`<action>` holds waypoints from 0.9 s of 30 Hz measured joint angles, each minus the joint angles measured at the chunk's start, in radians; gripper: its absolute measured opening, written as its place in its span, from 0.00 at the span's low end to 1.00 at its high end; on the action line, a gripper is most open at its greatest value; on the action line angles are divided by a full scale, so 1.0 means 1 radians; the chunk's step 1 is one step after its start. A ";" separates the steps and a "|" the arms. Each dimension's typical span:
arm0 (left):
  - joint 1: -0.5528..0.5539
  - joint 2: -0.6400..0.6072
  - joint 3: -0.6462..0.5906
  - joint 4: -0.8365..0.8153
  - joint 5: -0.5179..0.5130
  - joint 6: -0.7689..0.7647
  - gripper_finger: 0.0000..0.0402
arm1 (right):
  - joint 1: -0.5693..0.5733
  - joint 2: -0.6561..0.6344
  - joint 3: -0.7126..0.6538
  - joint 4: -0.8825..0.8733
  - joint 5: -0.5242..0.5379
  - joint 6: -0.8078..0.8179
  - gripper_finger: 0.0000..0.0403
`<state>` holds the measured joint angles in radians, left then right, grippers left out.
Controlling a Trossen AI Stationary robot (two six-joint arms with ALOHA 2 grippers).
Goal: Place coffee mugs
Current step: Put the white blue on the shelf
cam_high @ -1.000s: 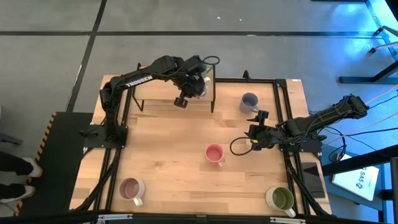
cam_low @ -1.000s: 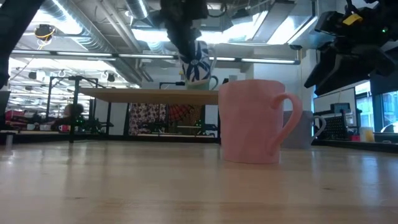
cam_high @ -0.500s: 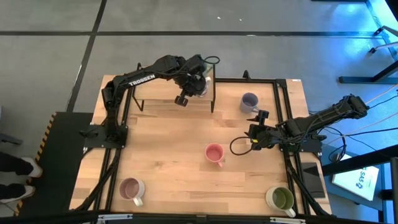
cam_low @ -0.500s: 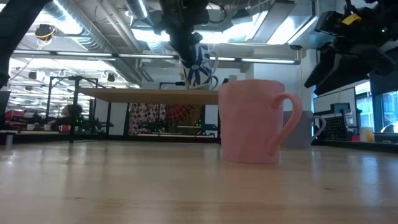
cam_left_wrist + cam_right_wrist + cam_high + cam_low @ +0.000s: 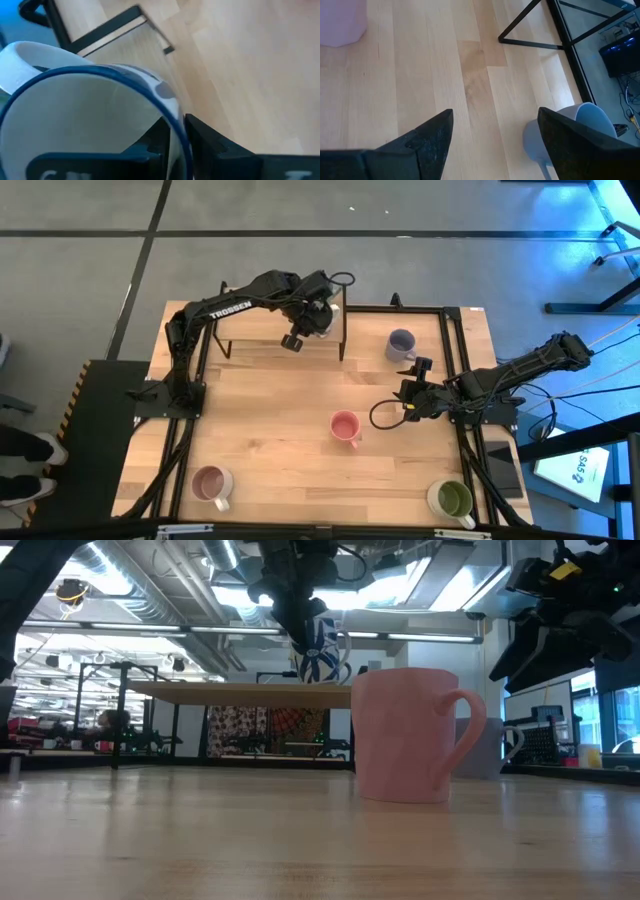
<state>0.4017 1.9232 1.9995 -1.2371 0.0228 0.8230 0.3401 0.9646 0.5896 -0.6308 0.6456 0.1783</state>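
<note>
Your left gripper (image 5: 318,317) pinches the rim of the white mug with blue pattern (image 5: 320,648), holding it above the raised wooden shelf (image 5: 240,690) at the table's far edge — its black frame (image 5: 343,332) stands close by. On the table (image 5: 270,430) sit the lavender mug (image 5: 401,343), the faceted pink mug (image 5: 344,426), the beige-pink mug (image 5: 211,483) and the cream, olive-lined mug (image 5: 451,499). Your right gripper (image 5: 490,135) hovers low between pink and lavender, fingers spread, arm stretched inward.

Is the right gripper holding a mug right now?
No, the right gripper is open and empty, with bare table between its fingers.
</note>
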 joint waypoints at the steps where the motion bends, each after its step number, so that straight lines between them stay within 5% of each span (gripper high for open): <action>1: -0.004 0.000 0.000 0.000 -0.020 0.001 0.14 | 0.000 0.000 0.000 0.000 0.000 0.000 0.68; 27: -0.046 0.001 0.000 0.202 -0.133 0.134 0.40 | 0.000 0.000 0.000 0.000 -0.002 0.000 0.68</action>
<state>0.3553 1.9240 1.9991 -1.0346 -0.1099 0.9569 0.3401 0.9646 0.5896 -0.6308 0.6441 0.1783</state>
